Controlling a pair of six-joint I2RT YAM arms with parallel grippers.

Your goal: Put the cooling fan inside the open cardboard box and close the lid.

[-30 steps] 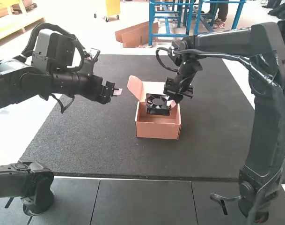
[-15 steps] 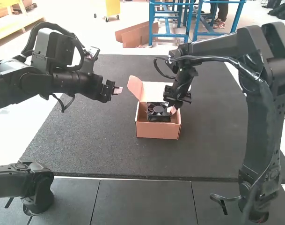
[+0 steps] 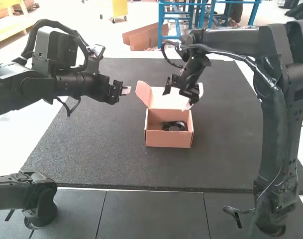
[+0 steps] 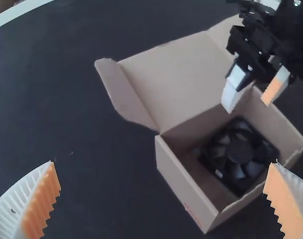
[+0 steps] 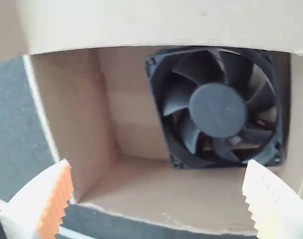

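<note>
Right tool (image 3: 181, 93) has risen; cooling fan (image 3: 172, 126) lies inside cardboard box (image 3: 168, 138).

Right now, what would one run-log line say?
fan: in box | lid: open | right gripper: open, above box | left gripper: open, beside box

Hi cam overhead, wrist cams close, sharing box (image 4: 181, 184).

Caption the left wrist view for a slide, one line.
Black square cooling fan lies inside the open brown cardboard box, right gripper open above it.
</note>
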